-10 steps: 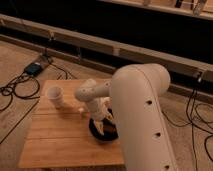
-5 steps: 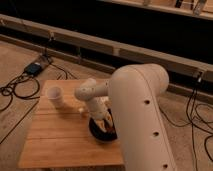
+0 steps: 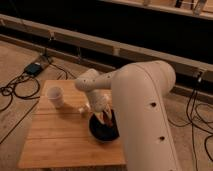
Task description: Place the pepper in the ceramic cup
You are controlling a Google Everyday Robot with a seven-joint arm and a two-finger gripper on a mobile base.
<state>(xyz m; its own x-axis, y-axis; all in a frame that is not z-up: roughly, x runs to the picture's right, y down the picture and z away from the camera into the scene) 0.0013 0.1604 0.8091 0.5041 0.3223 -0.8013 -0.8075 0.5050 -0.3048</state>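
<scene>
The ceramic cup, small, white and plain, stands upright near the left back part of the wooden table. My gripper reaches down over the black bowl to the right of the cup, below the big white arm. The pepper shows as a thin red-orange sliver at the fingertips, just above the bowl's back rim. The gripper is shut on it. The arm hides much of the bowl's right side.
A small pale tube lies on the table between cup and bowl. Black cables and a box lie on the floor to the left. A dark wall with rails runs behind the table.
The gripper has closed over the bowl, around the pepper. The arm has moved up and back a little; cup and bowl stay in place.
</scene>
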